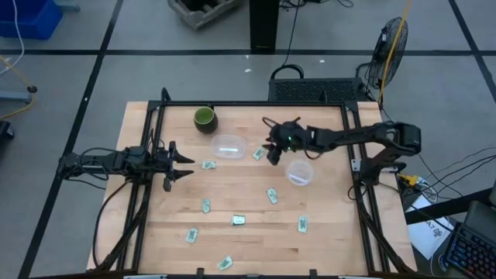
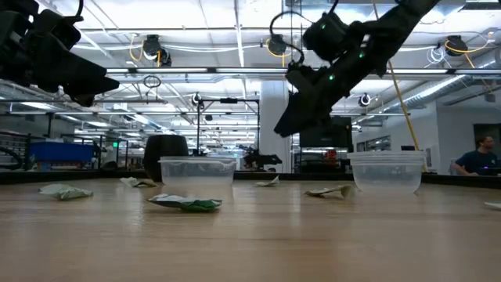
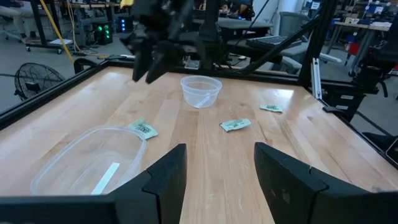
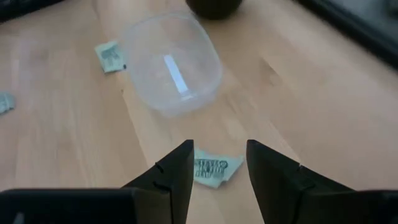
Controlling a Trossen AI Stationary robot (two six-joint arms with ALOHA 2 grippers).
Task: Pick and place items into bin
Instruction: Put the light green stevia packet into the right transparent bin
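Several small pale green and white packets lie flat on the wooden table (image 1: pixel 325 248), among them one (image 1: pixel 259 154) beside my right gripper, one (image 1: pixel 209 164) near my left gripper and one (image 1: pixel 272 195) mid-table. My right gripper (image 1: pixel 271 155) is open and hovers above the table (image 2: pixel 283 129). In the right wrist view its fingers (image 4: pixel 219 149) stand on either side of a packet (image 4: pixel 214 168) without touching it. My left gripper (image 1: pixel 188 165) is open at the table's left and raised (image 3: pixel 221 149).
Two clear plastic containers stand on the table, one (image 1: pixel 229 146) at centre-far and one (image 1: pixel 300 172) to the right of it. A dark green cup (image 1: pixel 204 118) sits near the far edge. A black frame rail (image 1: pixel 248 105) borders the table. A person (image 2: pixel 479 157) sits beyond the table.
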